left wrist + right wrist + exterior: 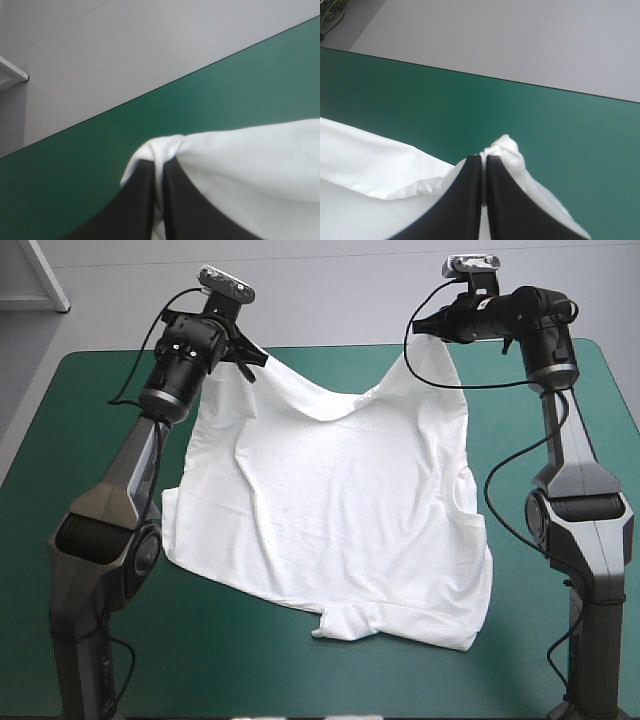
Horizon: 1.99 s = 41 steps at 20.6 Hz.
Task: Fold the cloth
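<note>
Desk (250,665): teal-green cover, with only the T-shirt on it.

T-shirt (340,510): white and mostly opened out. The near part lies on the desk, reaching toward the near edge. The far part is lifted off the cover and hangs from two corners. The edge between those corners sags in a shallow V. Creases run from each held corner down into the body, and a small flap is turned under at the near edge. I can't tell for sure whether the held edge is the hem or the shoulders.

Step, my read: the T-shirt is being spread out, with the far edge about to be let go at the far side, and nothing is laid over yet.

Next move calls for:
- both jaws opening together to let the far edge drop at the far side
- enough sideways tension to take out the sag
- letting the held edge fall onto the far part of the desk, not over the lying part
- watching that the near part doesn't drag along the cover

Left arm (130,470) and right arm (570,465) are both raised over the far half of the desk.

Left jaws: all but closed, with a bunched corner of the T-shirt pinched between the black fingers (137,205). Cloth wraps over the tips.

Right jaws: same state, nearly together. The other corner is nipped between the fingers and a small wad pokes out just past the tips.
</note>
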Tool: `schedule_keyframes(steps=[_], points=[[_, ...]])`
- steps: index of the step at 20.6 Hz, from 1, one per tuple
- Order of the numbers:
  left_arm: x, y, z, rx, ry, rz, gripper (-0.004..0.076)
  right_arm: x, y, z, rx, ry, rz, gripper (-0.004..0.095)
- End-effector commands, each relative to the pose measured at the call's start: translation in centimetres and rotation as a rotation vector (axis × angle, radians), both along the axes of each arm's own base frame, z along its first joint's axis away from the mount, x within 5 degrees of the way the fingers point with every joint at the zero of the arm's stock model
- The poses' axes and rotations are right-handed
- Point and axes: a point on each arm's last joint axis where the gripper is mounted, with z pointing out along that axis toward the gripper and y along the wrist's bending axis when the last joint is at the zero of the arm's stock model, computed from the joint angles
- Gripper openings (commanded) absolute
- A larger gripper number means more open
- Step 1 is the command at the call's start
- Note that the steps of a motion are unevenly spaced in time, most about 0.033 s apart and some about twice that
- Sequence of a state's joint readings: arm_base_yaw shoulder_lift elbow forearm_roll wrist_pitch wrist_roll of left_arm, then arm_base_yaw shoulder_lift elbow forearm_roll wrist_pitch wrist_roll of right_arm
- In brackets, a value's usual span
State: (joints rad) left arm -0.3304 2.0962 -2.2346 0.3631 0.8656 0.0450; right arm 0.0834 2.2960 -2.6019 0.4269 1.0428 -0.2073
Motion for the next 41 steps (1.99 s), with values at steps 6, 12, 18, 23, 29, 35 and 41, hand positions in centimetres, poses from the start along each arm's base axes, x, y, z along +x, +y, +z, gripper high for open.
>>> schedule_keyframes(steps=[6,12,18,23,29,35,41], points=[[1.8,-0.7,1.0,-0.09,-0.228,-0.038,0.0573,-0.8,0.2,3.1,0.041,-0.148,0.022,0.0606],[-2.5,2.3,7.8,0.02,-0.236,0.096,0.0603,-3.2,0.2,4.2,0.033,0.017,0.044,0.0582],[-9.4,5.2,13.1,0.07,-0.127,0.16,0.0518,-7.6,-0.1,9.2,0.117,-0.007,0.008,0.0563],[-12.4,5.6,13.9,0.06,-0.027,0.11,0.0517,-13.5,-1.0,11.0,0.04,0.033,-0.01,0.0563],[-16.9,7.0,11.3,0.079,0.12,0.111,0.0505,-22.5,-2.3,8.9,-0.05,0.147,-0.029,0.0563],[-22.6,8.5,2.2,0.092,0.379,0.129,0.0501,-28.8,-2.9,4.5,-0.069,0.265,-0.026,0.0563],[-22.9,7.7,-4.6,0.032,0.47,0.09,0.0501,-31.6,-3.1,0.6,-0.101,0.358,-0.008,0.0563]])
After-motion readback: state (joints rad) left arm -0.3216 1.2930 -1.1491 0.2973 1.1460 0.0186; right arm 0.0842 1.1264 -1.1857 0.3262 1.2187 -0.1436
